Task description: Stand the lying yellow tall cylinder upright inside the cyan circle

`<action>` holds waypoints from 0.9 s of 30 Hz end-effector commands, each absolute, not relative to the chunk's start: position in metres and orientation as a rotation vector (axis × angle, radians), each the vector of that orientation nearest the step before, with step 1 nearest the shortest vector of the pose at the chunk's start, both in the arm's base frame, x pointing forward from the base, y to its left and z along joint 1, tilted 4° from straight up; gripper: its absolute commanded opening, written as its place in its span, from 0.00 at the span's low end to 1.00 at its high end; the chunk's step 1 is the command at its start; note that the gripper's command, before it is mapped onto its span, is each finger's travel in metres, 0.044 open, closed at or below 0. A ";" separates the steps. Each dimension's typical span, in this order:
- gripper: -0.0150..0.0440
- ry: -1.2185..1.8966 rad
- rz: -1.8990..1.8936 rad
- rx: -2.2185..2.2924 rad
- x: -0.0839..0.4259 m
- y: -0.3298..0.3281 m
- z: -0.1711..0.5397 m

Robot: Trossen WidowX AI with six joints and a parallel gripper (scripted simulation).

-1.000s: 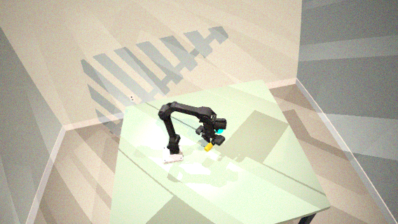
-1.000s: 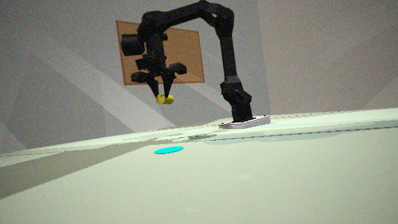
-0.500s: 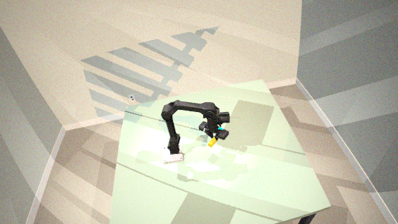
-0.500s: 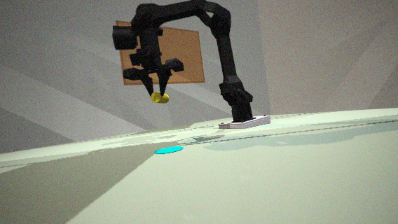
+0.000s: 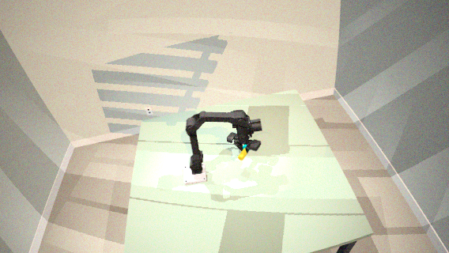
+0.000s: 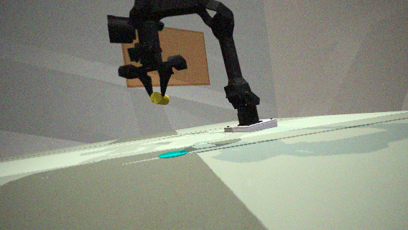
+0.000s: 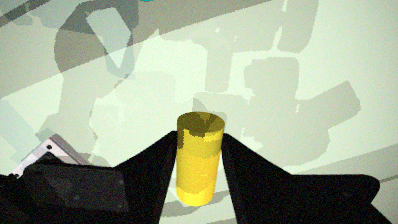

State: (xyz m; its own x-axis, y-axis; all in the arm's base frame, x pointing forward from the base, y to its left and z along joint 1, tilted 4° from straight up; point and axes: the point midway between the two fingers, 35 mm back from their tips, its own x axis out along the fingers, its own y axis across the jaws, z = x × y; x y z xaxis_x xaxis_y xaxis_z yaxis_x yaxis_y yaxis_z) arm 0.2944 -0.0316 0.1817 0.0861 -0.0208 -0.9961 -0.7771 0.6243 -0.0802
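Exterior view, board: orange panel (image 6: 187,57) was on the wall, behind the claw
Claw: gripper (image 5: 244,150) (image 6: 156,94) (image 7: 199,137) was clamped on the cylinder, fingers pointing down
Yellow cylinder: (image 5: 242,154) (image 6: 156,98) (image 7: 199,160) was off the table (image 5: 316,190) (image 6: 126,194), lying roughly sideways between the fingertips
Cyan circle: (image 5: 244,146) (image 6: 173,154) (image 7: 146,0) was flat on the table, below the cylinder, not touching
Arm base: white plate (image 5: 201,179) (image 6: 270,123) (image 7: 59,142) was right of the circle

Top view: oblique, farthest, above the gripper (image 5: 244,149) (image 6: 156,96) (image 7: 199,137). Exterior: low, nearer, sideward. Wrist: closest, facing past fingertips. Top and exterior share the arm.
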 end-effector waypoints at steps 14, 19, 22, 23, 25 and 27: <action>0.43 1.362 0.706 -0.809 0.313 0.014 0.186; 0.43 1.353 0.726 -0.830 0.316 0.029 0.187; 0.43 1.348 0.738 -0.842 0.318 0.038 0.187; 0.43 1.346 0.742 -0.847 0.319 0.041 0.187; 0.43 1.343 0.749 -0.855 0.320 0.047 0.187; 0.43 1.339 0.757 -0.863 0.321 0.053 0.187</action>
